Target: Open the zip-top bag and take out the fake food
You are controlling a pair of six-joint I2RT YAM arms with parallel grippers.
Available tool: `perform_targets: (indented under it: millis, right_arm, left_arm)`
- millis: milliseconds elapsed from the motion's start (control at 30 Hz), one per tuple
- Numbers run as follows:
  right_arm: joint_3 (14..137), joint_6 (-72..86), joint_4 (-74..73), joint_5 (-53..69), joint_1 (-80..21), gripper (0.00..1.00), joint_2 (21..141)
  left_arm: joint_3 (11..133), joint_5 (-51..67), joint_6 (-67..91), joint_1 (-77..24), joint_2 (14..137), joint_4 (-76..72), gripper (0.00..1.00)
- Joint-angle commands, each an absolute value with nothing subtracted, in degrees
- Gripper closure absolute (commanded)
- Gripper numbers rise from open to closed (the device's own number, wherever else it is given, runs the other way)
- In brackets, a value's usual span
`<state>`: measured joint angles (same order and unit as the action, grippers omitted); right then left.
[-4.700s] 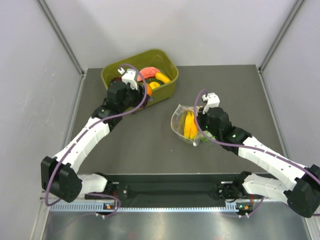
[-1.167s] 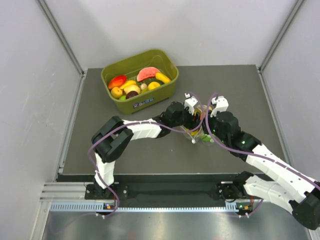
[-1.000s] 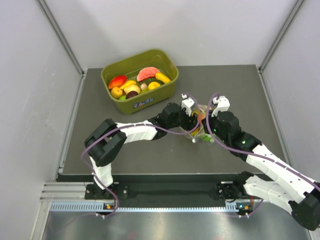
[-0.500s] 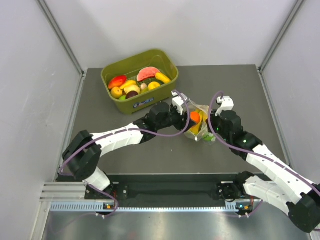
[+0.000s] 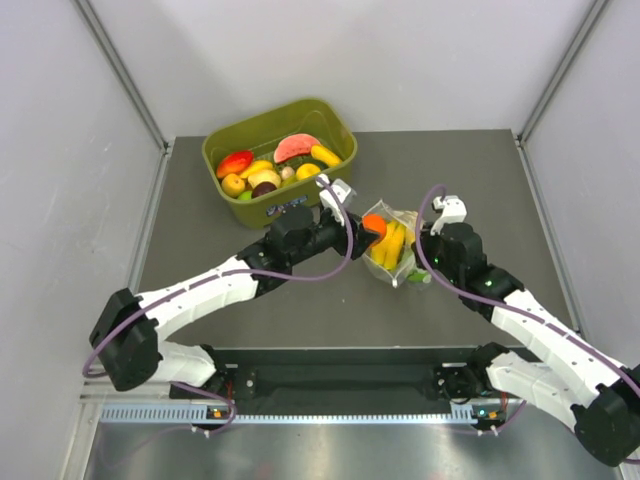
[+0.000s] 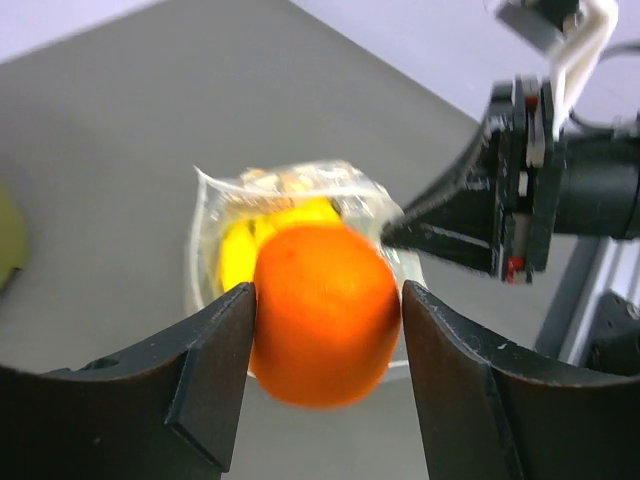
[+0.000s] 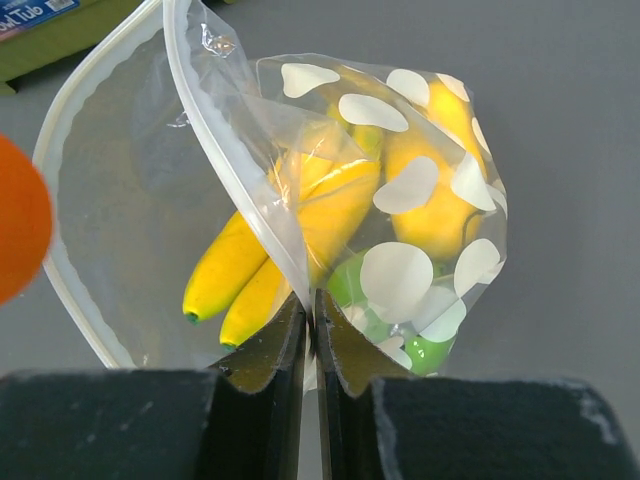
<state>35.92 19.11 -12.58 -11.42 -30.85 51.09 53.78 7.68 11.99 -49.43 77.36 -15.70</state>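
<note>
We have pulled the round orange plastic toy fruit point(image 6: 322, 312) out.
Our left gripper point(image 5: 362, 228) squeezes it just beside the clear, white-dotted zip-top bag point(image 7: 110, 190); our right gripper point(image 7: 308, 320) pinches the bag's rim.

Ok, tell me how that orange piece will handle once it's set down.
The orange piece looks round and smooth, so it will probably roll on the flat table. Its glossy skin may also slip in the left gripper, whose fingers touch only its sides.
</note>
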Motion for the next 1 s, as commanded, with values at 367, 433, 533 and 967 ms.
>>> perform_targets:
  millis: [367, 433, 533, 967]
  right_arm:
    - [35.5, 18.6, -10.8, -9.8, -29.6, 0.92, 49.4]
    - [35.4, 18.7, -10.8, -9.9, -29.5, 0.92, 49.4]
    - [35.9, 18.5, -10.2, -9.8, -29.3, 0.92, 50.5]
    - [36.6, 19.3, -9.6, -6.9, -29.2, 0.92, 52.4]
  left_arm:
    - [58.4, 8.6, 11.9, -33.3, 73.1, -15.9, 0.35]
    - [56.2, 10.0, 11.3, -34.2, 72.4, -16.5, 0.33]
    - [50.9, 12.2, 11.4, -36.2, 71.2, -18.5, 0.32]
    - [54.6, 10.3, 12.9, -51.1, 83.2, -21.2, 0.2]
